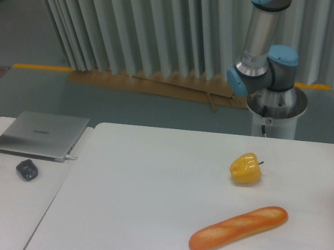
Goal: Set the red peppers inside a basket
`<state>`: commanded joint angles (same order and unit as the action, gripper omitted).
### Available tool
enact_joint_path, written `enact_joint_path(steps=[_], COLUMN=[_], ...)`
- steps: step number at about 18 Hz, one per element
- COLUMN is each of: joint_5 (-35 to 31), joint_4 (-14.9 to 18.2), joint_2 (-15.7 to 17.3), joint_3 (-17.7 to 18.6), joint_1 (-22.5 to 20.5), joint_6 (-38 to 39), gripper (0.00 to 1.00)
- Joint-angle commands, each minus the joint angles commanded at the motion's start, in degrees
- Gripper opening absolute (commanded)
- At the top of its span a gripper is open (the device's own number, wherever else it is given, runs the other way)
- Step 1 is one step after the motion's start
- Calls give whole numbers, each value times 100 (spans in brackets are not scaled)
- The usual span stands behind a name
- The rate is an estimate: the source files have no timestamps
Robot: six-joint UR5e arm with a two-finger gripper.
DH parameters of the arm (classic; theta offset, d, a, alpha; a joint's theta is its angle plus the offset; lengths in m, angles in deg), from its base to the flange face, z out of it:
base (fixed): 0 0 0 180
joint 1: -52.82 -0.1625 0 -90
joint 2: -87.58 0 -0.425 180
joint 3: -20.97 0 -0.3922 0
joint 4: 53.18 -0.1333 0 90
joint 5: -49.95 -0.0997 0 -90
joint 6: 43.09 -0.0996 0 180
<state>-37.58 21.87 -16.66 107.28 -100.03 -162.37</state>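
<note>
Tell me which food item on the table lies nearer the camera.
The bread loaf: long and orange-brown, it lies in front of the rounded yellow bell pepper.

Robot arm (262,42) at upper right of the frame, silver metal tube sections, light blue caps on the joints, round silver base (276,104) on a white pedestal bearing a small red-and-white sticker, thin dark cable down the pedestal, another blue cap at right edge.

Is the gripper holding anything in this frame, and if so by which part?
Cannot be told: the gripper is out of view. Only other parts of the arm show behind the white table.
</note>
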Motion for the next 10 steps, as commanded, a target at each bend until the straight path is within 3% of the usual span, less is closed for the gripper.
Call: enact_joint_path(steps=[6,10], joint_5=[-88,-106], joint_4=[133,133], joint_2=[97,97], joint_3=[-9,0], joint_1=[536,634], joint_6=[756,801], gripper=[100,100])
